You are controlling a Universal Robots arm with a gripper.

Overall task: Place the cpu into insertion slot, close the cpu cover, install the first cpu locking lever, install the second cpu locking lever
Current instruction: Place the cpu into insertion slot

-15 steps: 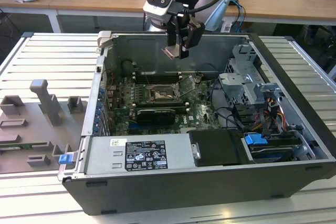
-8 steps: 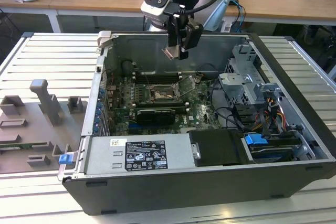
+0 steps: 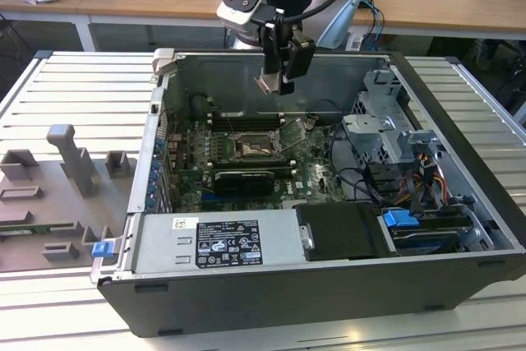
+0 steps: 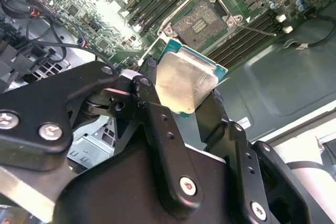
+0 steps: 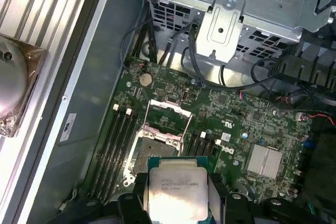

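I am on the first step, carrying the chip to its socket. My black two-fingered pincer is clamped on the cpu, a small flat square chip with a pale, dull silvery metal face and a thin green board edge showing round it. One finger presses on each of two opposite sides. In the exterior view I hang in the air above the open dark-grey computer case, which lies on the pale ribbed table. The chip is well clear of the green motherboard.

The insertion slot, a small dark square socket with a silvery rim, lies below and a little ahead of the chip in both wrist views, with nothing in it. The cpu cover, a thin silvery frame with a cut-out centre, looks swung up and back from the socket, so the way in seems open.

As I judge it, seating the chip calls for squaring its edges to the socket, which looks turned relative to it in the second wrist view. It also calls for coming down level and gently, since the contacts would not forgive a tilted or scraping landing.
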